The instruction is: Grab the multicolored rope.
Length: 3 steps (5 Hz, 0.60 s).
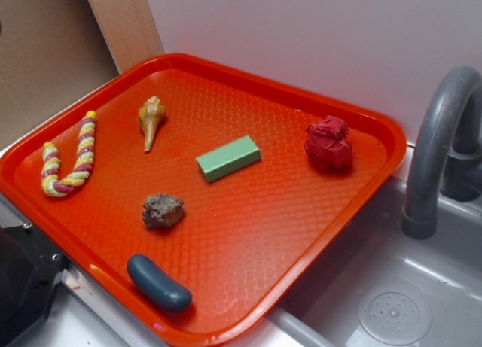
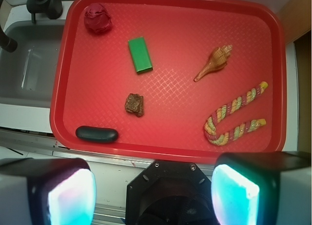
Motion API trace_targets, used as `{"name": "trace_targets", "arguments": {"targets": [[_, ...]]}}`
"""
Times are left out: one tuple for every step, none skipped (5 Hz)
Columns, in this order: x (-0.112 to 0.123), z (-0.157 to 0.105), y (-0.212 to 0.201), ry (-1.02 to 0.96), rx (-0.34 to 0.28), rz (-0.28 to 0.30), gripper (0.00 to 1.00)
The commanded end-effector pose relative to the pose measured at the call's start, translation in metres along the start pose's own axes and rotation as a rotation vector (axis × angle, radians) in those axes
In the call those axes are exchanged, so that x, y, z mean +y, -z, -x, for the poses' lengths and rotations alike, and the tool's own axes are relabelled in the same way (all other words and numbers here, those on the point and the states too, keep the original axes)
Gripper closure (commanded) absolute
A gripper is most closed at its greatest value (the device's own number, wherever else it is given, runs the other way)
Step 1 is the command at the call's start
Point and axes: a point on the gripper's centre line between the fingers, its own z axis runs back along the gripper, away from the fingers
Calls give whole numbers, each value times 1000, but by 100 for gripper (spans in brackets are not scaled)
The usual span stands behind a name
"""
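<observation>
In the exterior view the rope (image 1: 66, 162), striped yellow, pink and pale green, lies bent into a hook at the left end of the red tray (image 1: 226, 321), and to its right come a tan seashell (image 1: 151, 119), a brown rock (image 1: 163, 211) with a dark blue oblong (image 1: 158, 283) nearer the front rim, a green block (image 1: 228, 158) and a crumpled red ball (image 1: 328, 143), with a grey sink (image 1: 399, 302) and faucet (image 1: 439, 144) beyond the tray's right side. In the wrist view the gripper (image 2: 153, 191) is open and empty, its two pads (image 2: 72, 198) spread wide over the counter just outside the tray's near rim. There the rope (image 2: 234, 120) lies by the tray's right near corner, well apart from the pads and just below the seashell (image 2: 214, 63).
</observation>
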Motion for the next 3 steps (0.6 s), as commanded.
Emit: {"name": "trace_targets", "arguments": {"targets": [[0, 0, 0, 0, 0, 0, 0], [9, -20, 4, -101, -36, 18, 0], [31, -44, 10, -247, -110, -9, 0]]}}
